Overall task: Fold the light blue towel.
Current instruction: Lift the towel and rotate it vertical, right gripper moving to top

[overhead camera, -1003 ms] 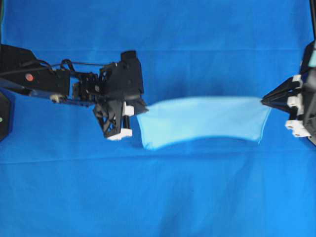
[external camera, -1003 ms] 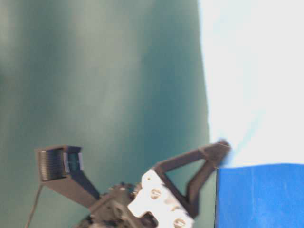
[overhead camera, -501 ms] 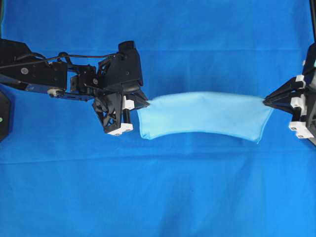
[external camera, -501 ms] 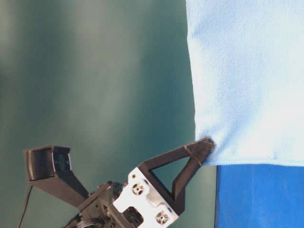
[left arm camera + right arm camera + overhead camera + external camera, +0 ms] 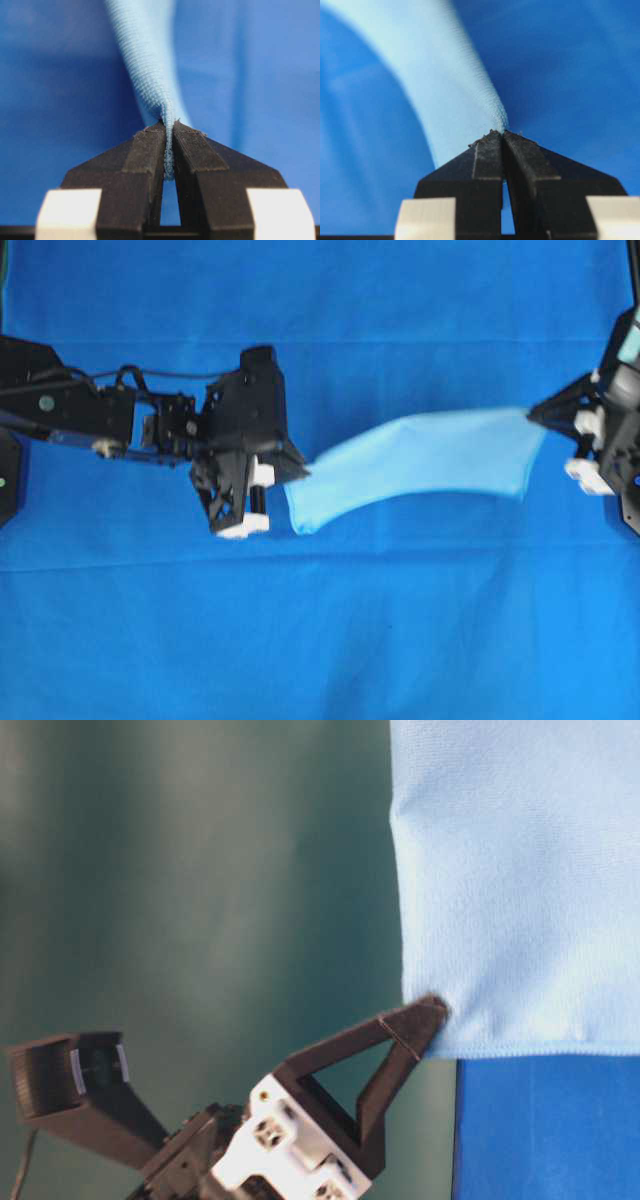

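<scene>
Light blue towel, a pale sky-blue microfibre cloth with a fine woven texture, hangs stretched in the air between our two grippers, above the darker royal-blue sheet that covers the table. Our left gripper, black with white blocks at the base of its fingers, has its jaws pressed together on one end of the towel; in the left wrist view the cloth is pinched to a thin bunched strip right at the fingertips. Our right gripper is likewise clamped tight on the opposite end, the fabric fanning out from its tips. Seen from overhead, the left gripper sits left of centre and the right gripper near the right edge, with the towel running between them as a curved band that slopes up toward the right. In the table-level view the towel hangs as a flat panel, its stitched hem along the bottom, one black fingertip at its lower corner against a dark green backdrop.
</scene>
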Controlling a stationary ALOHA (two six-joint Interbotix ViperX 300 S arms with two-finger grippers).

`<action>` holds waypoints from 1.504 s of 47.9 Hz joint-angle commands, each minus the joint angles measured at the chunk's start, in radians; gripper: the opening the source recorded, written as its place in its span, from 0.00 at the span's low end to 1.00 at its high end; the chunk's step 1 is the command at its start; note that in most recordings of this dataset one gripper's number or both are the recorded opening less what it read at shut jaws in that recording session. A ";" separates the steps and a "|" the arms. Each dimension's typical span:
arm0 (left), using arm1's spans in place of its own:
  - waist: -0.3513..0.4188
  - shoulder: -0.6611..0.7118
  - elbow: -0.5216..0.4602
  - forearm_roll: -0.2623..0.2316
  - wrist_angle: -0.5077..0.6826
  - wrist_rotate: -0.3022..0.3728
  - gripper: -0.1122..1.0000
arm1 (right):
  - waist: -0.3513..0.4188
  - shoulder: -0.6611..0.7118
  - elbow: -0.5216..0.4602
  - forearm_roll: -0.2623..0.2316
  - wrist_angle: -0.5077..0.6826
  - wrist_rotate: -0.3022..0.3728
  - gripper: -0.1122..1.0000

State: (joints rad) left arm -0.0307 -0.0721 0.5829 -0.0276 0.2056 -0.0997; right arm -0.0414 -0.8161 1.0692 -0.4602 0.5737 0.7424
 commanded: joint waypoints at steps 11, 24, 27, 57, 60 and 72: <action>-0.083 0.026 -0.080 0.000 -0.103 0.003 0.11 | -0.181 0.127 -0.097 -0.133 -0.160 -0.005 0.11; -0.120 0.100 -0.167 -0.002 -0.140 0.014 0.11 | -0.278 0.295 -0.187 -0.184 -0.241 -0.006 0.11; -0.124 0.118 -0.186 0.000 -0.146 0.015 0.11 | -0.288 0.331 -0.213 -0.192 -0.242 -0.006 0.11; -0.138 0.212 -0.298 -0.002 -0.213 0.018 0.11 | -0.311 0.457 -0.310 -0.255 -0.225 -0.003 0.11; -0.137 0.236 -0.322 0.000 -0.227 0.018 0.11 | -0.311 0.425 -0.285 -0.255 -0.213 0.002 0.11; -0.130 0.353 -0.457 0.005 -0.245 0.021 0.11 | -0.313 0.255 -0.184 -0.245 -0.112 0.005 0.11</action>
State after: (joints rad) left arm -0.1473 0.2761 0.1856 -0.0261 -0.0276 -0.0813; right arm -0.3390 -0.5062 0.8805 -0.7056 0.4249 0.7440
